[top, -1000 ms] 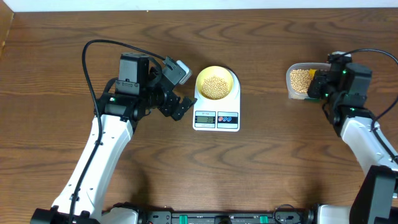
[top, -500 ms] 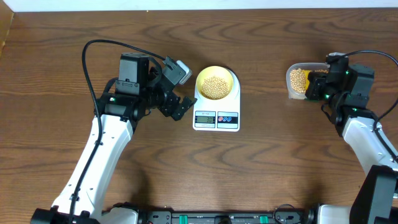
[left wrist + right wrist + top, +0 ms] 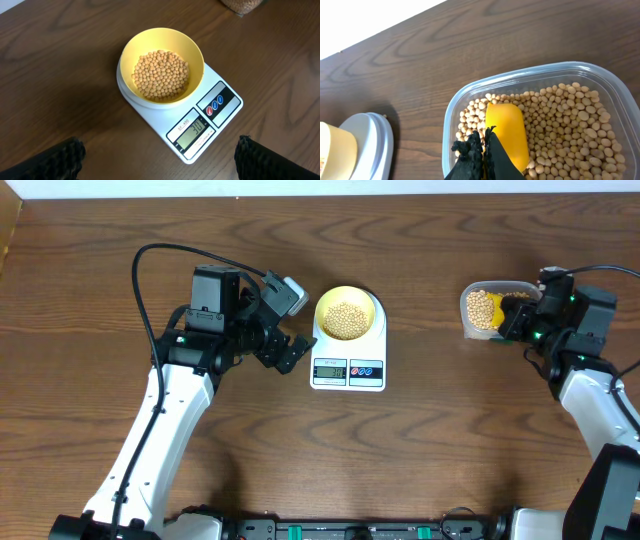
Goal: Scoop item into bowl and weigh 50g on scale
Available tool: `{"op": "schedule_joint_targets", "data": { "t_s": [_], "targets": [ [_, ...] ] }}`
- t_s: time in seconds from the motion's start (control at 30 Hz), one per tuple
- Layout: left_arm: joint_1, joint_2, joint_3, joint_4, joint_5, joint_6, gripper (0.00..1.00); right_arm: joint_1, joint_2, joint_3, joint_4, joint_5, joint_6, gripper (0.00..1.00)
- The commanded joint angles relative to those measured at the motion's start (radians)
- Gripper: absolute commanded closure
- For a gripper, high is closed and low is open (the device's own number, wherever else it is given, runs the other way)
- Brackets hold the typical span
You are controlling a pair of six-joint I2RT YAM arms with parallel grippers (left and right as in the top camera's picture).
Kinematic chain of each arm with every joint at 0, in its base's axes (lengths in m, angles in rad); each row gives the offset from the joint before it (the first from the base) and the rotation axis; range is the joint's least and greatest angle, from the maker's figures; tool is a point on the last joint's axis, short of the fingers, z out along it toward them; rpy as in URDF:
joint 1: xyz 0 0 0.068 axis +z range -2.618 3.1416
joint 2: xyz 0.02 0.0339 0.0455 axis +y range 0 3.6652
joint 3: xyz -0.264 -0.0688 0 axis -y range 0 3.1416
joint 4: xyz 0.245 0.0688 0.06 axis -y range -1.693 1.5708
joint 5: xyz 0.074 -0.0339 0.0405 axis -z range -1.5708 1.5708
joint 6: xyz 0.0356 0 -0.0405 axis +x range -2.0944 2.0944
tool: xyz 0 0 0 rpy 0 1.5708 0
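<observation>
The pale-yellow bowl [image 3: 347,315] [image 3: 165,65] stands on the white scale [image 3: 348,370] [image 3: 212,117] with a layer of tan beans [image 3: 161,75] in it. The display shows 30. My left gripper [image 3: 285,345] [image 3: 160,160] is open just left of the scale, nothing between its fingers. At the right, my right gripper [image 3: 522,318] [image 3: 484,142] is shut on a yellow scoop [image 3: 506,129]. The scoop's head lies down among more beans [image 3: 560,120] inside the clear container [image 3: 470,308] [image 3: 520,76].
The wooden table's far edge [image 3: 320,198] runs along the top, close behind the container. A black cable [image 3: 150,260] loops behind the left arm. The scale's rim [image 3: 375,135] shows left of the container in the right wrist view.
My right arm has drawn back to the right, uncovering more of the container and the scoop in it. The left arm, bowl and scale have not moved.
</observation>
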Motion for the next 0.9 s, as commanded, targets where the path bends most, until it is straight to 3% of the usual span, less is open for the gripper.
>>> {"op": "schedule_joint_targets", "data": {
  "t_s": [0.0, 0.87],
  "targets": [
    [0.002, -0.011, -0.008, 0.001, 0.013, -0.005, 0.03, -0.013, 0.010, 0.001, -0.005, -0.066, 0.046, 0.99],
    [0.002, -0.011, -0.008, 0.001, 0.013, -0.005, 0.02, -0.127, 0.111, 0.001, 0.152, -0.290, 0.233, 0.99]
  ]
}}
